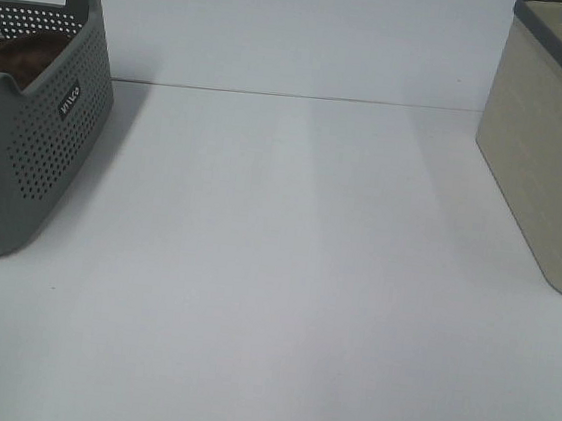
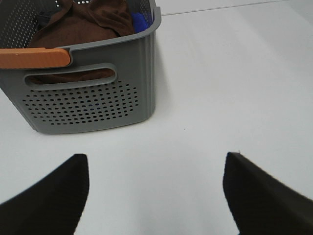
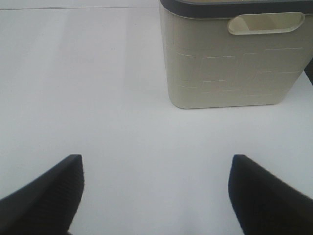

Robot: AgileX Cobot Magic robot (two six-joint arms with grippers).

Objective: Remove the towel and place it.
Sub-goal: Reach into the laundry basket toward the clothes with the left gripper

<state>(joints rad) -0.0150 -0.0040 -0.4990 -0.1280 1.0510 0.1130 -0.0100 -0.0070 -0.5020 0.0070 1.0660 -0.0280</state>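
Dark brown towel (image 2: pixel 83 22) bunched inside grey perforated basket (image 2: pixel 88 103), ahead of left tool (image 2: pixel 155 183), well apart from it. Plush, crumpled, blue cloth (image 2: pixel 140 20) just beside it. Fingers of left tool spread wide, nothing between, over white surface (image 2: pixel 220 73). Same for right tool (image 3: pixel 156 186), facing beige bin (image 3: pixel 230 63)

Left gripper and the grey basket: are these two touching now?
Apart. The left wrist view shows the left gripper open, and a strip of bare white table lies between it and the perforated wall of the grey basket.
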